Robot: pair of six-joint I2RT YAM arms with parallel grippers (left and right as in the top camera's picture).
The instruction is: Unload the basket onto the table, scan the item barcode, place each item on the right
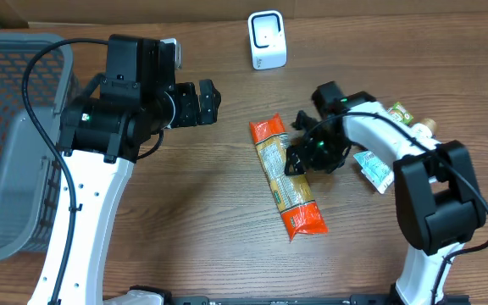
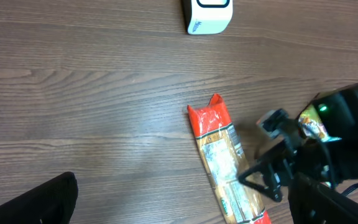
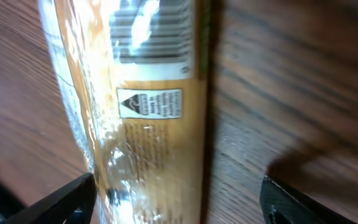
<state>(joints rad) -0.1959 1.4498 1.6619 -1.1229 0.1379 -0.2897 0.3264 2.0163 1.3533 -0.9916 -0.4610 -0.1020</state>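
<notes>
- My right gripper [image 1: 295,159] hangs over the pasta packet [image 1: 288,193] at mid-length, fingers [image 3: 61,199] spread and straddling it across its long axis.
- The packet lies flat on the table [image 1: 185,220], one end toward the scanner [image 1: 267,40].
- My left gripper [image 1: 213,102], spread and empty, is well apart.

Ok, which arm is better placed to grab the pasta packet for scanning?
Right. The right gripper is open directly over the pasta packet, fingers either side, while the left gripper hovers well away.

The left arm [image 1: 91,212] rises from 7 o'clock. The left gripper [image 1: 214,102] points toward 3 o'clock, jaws spread wide and holding nothing. The right arm [image 1: 430,195] loops from 5 o'clock past 2 o'clock. The right gripper [image 1: 295,159] tips downward near centre, jaws wide apart.
</notes>
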